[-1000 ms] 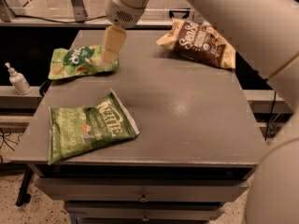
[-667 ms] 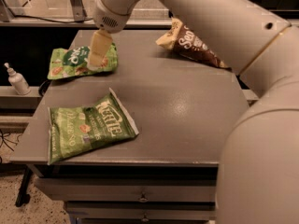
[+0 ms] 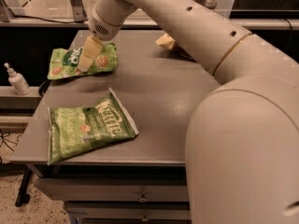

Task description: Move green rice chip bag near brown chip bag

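Note:
The green rice chip bag (image 3: 79, 62) lies at the table's far left edge, bright green with a dark patch and round chip pictures. My gripper (image 3: 87, 57) reaches down over the middle of this bag, its cream fingers (image 3: 89, 53) right above or on it. The brown chip bag (image 3: 166, 42) lies at the far right of the table; only its cream-yellow end shows, the rest is hidden behind my arm.
A larger olive-green Kettle bag (image 3: 86, 127) lies flat at the front left of the grey table (image 3: 159, 101). A white pump bottle (image 3: 17, 80) stands on a ledge left of the table. My arm (image 3: 224, 78) fills the right side of the view.
My gripper has moved left and down from beside the green rice chip bag to over its middle. My arm now hides most of the brown chip bag.

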Controlling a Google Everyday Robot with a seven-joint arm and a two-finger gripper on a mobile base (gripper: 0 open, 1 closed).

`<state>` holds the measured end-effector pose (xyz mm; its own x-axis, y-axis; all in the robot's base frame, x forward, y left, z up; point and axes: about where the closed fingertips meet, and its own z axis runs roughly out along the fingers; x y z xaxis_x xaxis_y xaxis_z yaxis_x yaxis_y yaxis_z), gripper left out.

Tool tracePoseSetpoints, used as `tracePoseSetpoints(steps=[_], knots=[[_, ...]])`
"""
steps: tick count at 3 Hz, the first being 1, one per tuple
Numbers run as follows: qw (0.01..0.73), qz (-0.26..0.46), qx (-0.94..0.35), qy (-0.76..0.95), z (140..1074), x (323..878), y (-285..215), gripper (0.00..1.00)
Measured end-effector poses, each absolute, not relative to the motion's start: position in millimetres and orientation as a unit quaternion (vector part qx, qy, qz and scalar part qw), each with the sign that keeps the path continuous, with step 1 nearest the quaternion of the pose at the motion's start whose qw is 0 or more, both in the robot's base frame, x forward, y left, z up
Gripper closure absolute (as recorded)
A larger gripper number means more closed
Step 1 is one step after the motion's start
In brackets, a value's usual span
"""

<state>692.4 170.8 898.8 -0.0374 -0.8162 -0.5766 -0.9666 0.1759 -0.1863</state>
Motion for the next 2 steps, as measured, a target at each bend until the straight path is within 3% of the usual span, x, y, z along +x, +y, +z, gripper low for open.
tracePoseSetpoints(steps=[1,2], knots=[[0.286,0.143,-0.618,0.718,880.7,706.4,178.9,0.0],[0.281,0.155,-0.615,0.72,868.6,709.9,183.9,0.18]])
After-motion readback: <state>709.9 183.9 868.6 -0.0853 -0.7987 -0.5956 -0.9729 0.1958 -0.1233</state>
